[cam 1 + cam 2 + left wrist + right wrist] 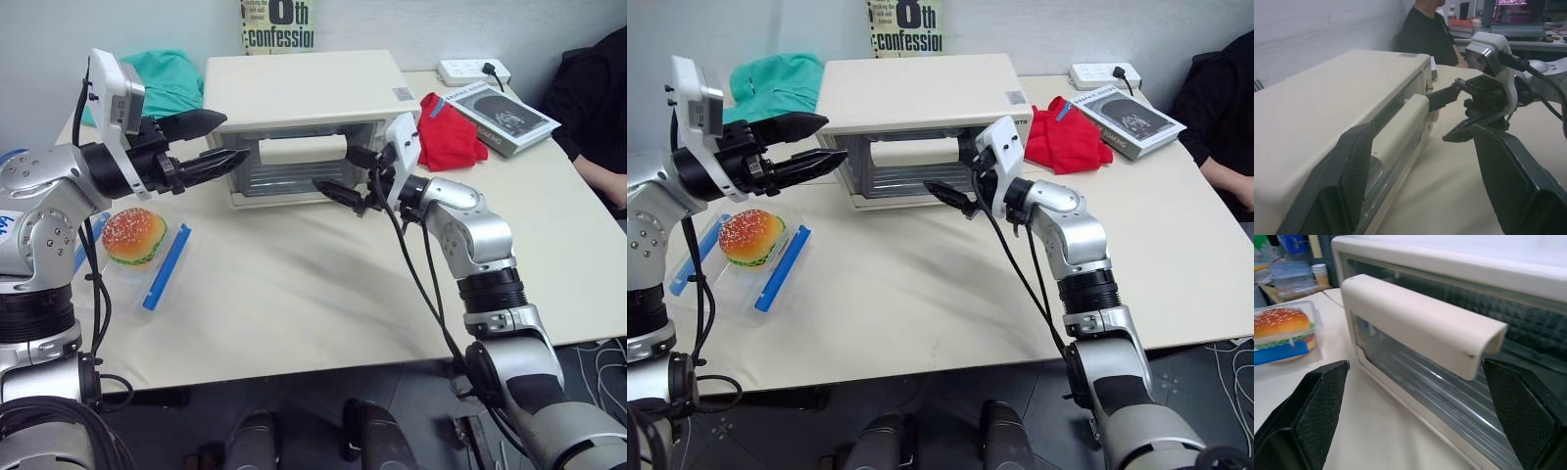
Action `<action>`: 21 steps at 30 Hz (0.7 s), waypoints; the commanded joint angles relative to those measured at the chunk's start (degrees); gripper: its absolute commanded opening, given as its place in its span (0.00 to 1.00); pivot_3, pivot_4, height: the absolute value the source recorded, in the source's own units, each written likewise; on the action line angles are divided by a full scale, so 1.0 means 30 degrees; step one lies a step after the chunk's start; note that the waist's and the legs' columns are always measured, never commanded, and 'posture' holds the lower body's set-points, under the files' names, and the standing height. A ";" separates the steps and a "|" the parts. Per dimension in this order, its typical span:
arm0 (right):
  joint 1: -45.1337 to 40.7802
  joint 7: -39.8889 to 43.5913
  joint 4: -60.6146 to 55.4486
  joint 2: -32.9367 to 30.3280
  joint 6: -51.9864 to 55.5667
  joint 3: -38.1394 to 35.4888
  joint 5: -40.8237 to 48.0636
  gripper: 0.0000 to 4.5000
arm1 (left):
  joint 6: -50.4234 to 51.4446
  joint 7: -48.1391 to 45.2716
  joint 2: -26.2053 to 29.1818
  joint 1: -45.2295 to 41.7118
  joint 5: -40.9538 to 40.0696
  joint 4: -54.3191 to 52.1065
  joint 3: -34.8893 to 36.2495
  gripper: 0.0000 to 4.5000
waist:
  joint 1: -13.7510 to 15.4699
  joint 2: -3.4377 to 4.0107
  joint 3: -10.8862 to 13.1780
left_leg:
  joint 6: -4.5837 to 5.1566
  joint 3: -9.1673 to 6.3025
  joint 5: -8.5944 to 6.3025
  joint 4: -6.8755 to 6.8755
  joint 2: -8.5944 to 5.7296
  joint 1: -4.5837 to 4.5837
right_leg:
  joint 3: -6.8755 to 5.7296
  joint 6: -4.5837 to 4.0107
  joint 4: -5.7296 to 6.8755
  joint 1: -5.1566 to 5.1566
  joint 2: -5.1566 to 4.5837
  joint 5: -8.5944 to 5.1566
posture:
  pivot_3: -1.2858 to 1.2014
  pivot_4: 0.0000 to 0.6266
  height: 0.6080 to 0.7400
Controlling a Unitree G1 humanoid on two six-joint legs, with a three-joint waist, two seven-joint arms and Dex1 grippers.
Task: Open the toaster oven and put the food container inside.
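Door-opening is the step I am on, and the oven (304,108) looks shut or nearly shut, with its white handle (1420,323) across the top of the glass. My right gripper (345,176) is just in front of the oven, with its two black fingers spread wide and nothing between them. In its wrist view the handle sits between the fingers but ahead of them, so I do not think it is touching yet. My left gripper (211,145) is by the oven's left front corner, also spread apart and holding nothing.

The box (749,257) with the burger (750,237) rests on the tabletop (323,284), to the left of the oven and nearer to me, well apart from both grippers.

Next I think the right gripper must stay open, hook one finger behind the end of the handle, then pull it toward me and down. After that I can pick up the box.
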 commanded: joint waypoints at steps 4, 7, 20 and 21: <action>0.0761 0.1131 -0.3114 0.0075 -0.0004 0.0057 0.0768 1.00 | -0.0338 0.0546 0.0249 -0.0003 0.0344 -0.0277 0.0124 0.75 | -0.0048 0.0000 0.0000 | -0.0005 0.0004 0.0001 -0.0005 0.0004 0.0002 | 0.0000 0.0000 0.0008 -0.0010 0.0005 0.0000 | 0.52 0.24 1.00; 0.1866 0.1238 -0.4415 -0.0043 0.0339 0.0044 0.0921 1.00 | -0.1090 0.1065 0.0064 -0.0768 0.1601 0.1029 -0.0647 0.75 | -0.0017 0.0000 0.0000 | -0.0010 0.0020 0.0002 -0.0014 0.0008 0.0001 | 0.0001 -0.0001 0.0012 -0.0030 0.0005 -0.0001 | 0.52 0.24 1.00; 0.5228 0.0776 -0.6326 -0.0250 0.0366 0.0390 0.0519 1.00 | -0.4838 -0.0306 -0.2442 -0.4082 0.4750 0.5223 -0.3988 0.00 | -0.0040 -0.0001 0.0000 | -0.0019 0.0043 0.0008 -0.0007 0.0007 0.0009 | 0.0003 -0.0001 0.0024 -0.0035 0.0010 -0.0001 | 0.52 0.24 1.00; 0.5280 0.0700 -0.6314 -0.0201 0.0352 0.0397 0.0512 1.00 | -0.4982 -0.0560 -0.2556 -0.4106 0.4738 0.5282 -0.4077 0.00 | -0.0016 -0.0002 0.0000 | -0.0023 0.0043 0.0010 -0.0006 0.0011 0.0007 | 0.0001 -0.0001 0.0031 -0.0039 0.0013 -0.0002 | 0.52 0.24 1.00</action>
